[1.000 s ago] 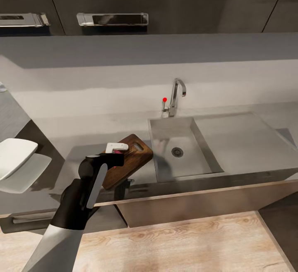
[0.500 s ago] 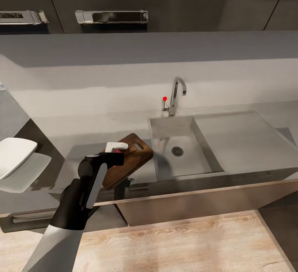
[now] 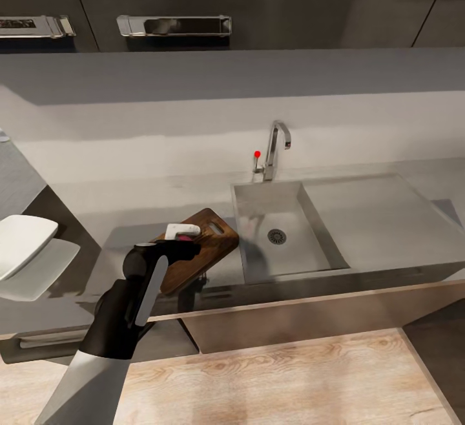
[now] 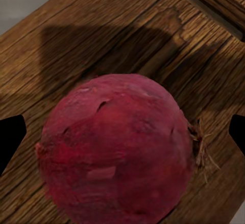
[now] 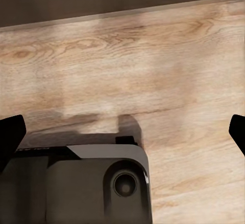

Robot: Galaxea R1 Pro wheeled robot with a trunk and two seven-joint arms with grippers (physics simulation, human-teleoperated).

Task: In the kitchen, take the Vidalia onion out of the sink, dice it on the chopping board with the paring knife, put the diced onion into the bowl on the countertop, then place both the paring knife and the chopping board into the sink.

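Although little has shifted over the last second, the left pincer has stayed low over the chopping board, its fingers spread wide on either side of the Vidalia onion, which seems to rest on the wood, apparently released. The right pincer hangs open and empty above the floor. Farther off, the sink lies empty, so dicing likely comes next; the bowl waits left on the surface.

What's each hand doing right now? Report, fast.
Left hand: open, fingers either side of the Vidalia onion on the chopping board, not gripping.
Right hand: open, empty.
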